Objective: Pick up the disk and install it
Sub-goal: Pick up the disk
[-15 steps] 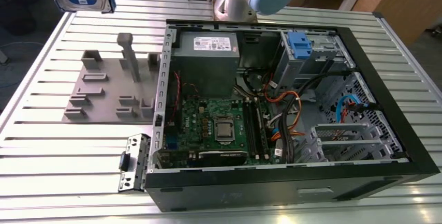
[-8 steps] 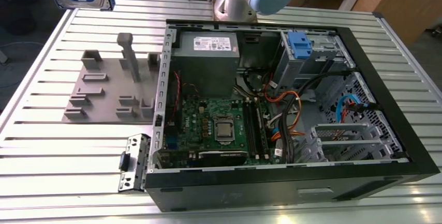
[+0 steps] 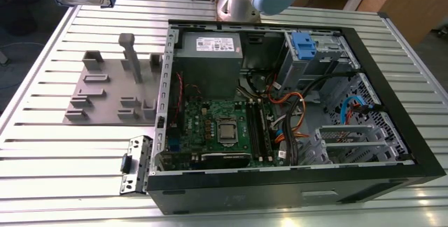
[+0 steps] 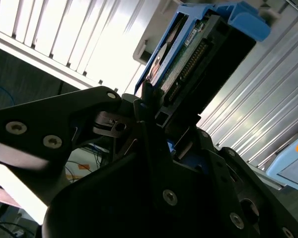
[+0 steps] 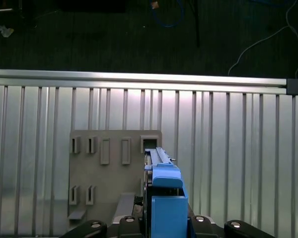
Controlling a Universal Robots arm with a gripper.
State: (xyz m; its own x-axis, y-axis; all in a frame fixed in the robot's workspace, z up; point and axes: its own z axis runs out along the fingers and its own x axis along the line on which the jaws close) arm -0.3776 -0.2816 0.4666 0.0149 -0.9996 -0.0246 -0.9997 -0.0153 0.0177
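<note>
Jaws closed on disk point(image 4: 198, 44), gripping one end, blue bracket round it. Disk is up in the air, clear of table point(image 3: 42, 148), at exterior view's top left. In first wrist view it's above grey slotted plate point(image 5: 114, 168). Open PC case point(image 3: 280, 106) sits beside plate, to exterior view's right.
</note>
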